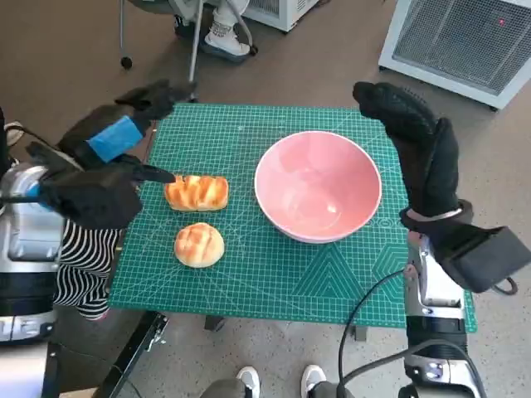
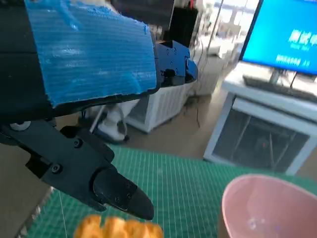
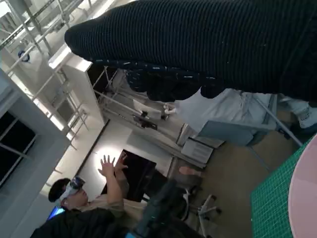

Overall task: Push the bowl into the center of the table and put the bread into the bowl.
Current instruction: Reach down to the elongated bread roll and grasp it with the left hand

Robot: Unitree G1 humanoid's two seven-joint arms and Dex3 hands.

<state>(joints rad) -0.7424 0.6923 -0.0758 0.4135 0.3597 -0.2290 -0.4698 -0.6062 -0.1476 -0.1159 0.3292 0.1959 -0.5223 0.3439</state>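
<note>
a pink bowl sits on the green cutting mat that covers the desk, a little to the right of the mat's middle and nearer its far edge. two pieces of bread lie left of the bowl and well apart from it: an oblong ridged loaf and, just in front of it, a round bun.

the left robot hand hangs over the left edge of the mat, its blue tape facing up. its fingers are spread and it holds nothing. one black fingertip points at the left end of the oblong loaf; the left wrist view shows that fingertip well above the loaf, not touching it. another finger reaches toward the far left corner of the mat.

the right robot hand, in its black knitted glove, is held high above the table to the right of the bowl with its fingers stretched toward the far edge of the desk, holding nothing. the glove does not touch the bowl.

in the right wrist view the glove fills the top, the bowl's rim shows at one edge, and a person sits in the background with a raised hand. beyond the desk in the head view stand white cabinets and a shoe on the floor.
</note>
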